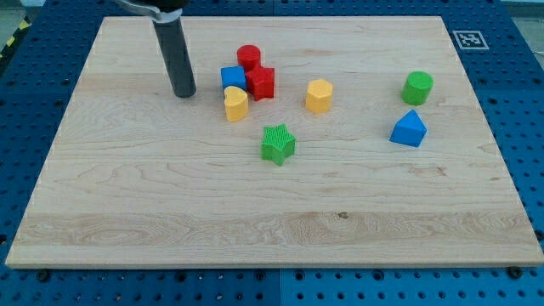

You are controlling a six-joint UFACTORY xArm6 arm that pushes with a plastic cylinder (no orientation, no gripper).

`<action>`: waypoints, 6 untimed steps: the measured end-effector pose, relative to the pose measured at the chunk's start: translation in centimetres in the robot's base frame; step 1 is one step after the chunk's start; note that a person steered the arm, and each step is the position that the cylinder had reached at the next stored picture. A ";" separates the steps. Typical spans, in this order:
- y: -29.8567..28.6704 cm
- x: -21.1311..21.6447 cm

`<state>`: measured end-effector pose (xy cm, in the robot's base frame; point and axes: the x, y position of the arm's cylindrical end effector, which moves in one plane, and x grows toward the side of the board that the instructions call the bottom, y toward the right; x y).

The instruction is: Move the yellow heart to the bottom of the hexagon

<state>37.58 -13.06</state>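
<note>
The yellow heart (235, 104) lies left of the board's centre, touching the blue cube (232, 78) above it. The yellow hexagon (319, 96) stands apart, to the heart's right. My tip (184, 93) rests on the board to the left of the heart and the blue cube, with a clear gap between them. The dark rod rises from the tip toward the view's top.
A red cylinder (248, 57) and a red block (261, 82) cluster beside the blue cube. A green star (277, 144) lies below the heart, to its right. A green cylinder (417, 87) and a blue triangle (409, 129) sit at the view's right. The wooden board (272, 229) ends in blue pegboard.
</note>
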 end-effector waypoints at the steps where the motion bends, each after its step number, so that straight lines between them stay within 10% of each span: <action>1: 0.6 0.1; 6: 12.1 5.5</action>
